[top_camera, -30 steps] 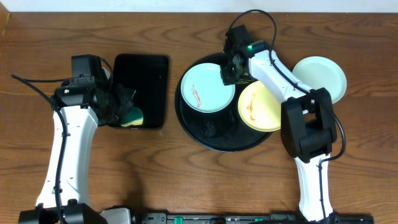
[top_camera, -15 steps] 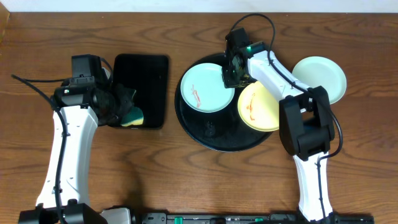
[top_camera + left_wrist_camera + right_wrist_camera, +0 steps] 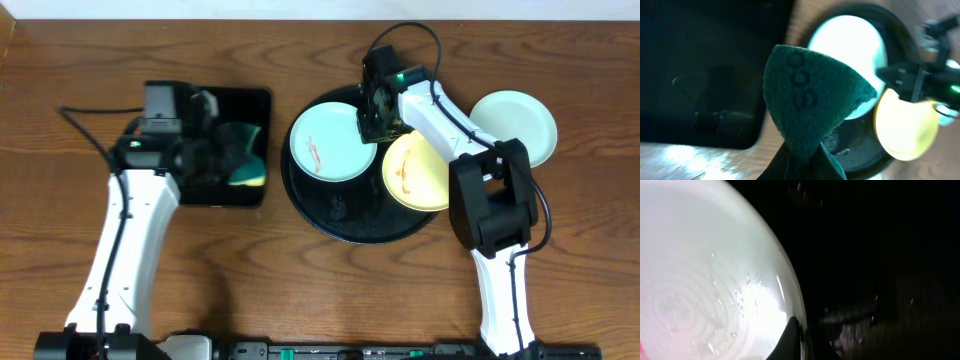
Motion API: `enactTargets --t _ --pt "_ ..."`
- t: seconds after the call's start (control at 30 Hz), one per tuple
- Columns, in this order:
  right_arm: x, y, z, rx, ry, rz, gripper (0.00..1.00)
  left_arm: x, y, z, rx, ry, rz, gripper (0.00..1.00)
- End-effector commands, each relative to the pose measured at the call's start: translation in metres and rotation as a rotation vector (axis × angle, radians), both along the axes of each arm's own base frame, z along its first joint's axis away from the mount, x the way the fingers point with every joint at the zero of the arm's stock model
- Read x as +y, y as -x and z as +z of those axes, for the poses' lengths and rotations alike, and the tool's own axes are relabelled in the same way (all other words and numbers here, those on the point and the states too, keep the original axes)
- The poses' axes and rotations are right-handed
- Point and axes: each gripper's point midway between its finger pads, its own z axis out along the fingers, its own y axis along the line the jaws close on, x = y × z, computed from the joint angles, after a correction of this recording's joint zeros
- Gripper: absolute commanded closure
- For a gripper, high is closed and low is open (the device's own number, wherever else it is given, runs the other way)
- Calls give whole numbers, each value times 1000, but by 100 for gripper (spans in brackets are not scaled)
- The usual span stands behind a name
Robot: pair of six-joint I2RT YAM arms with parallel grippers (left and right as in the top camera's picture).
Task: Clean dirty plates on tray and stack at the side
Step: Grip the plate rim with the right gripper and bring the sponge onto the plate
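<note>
The round black tray (image 3: 345, 222) is sitting flat on the table (image 3: 300, 290), its bare near part glistening with droplets. A blue plate (image 3: 333, 145) is lying on the tray's left half, carrying a thin orange smear left of its centre, with the right pincer (image 3: 372, 128) pinching its right rim. A yellow plate (image 3: 420, 172) is lying just beside it on the tray's right half, carrying a similar smear. A pale mint plate (image 3: 518, 122) is resting flat on the table, to the right of the tray.
</note>
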Motion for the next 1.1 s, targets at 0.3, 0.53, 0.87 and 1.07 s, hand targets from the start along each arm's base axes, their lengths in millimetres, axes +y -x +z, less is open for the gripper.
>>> enactTargets --t 0.3,0.53,0.87,1.07 --pt "-5 35 -2 137 68 183 99 -61 -23 5 -143 -54 -92 92" --pt "9 36 7 125 51 217 99 -86 -37 -21 -125 -44 -125 92" --pt "13 34 3 125 40 113 99 -115 -50 -77 18 38 1 92" --pt "12 34 3 128 41 110 99 -117 -45 -110 91 -2 22 92"
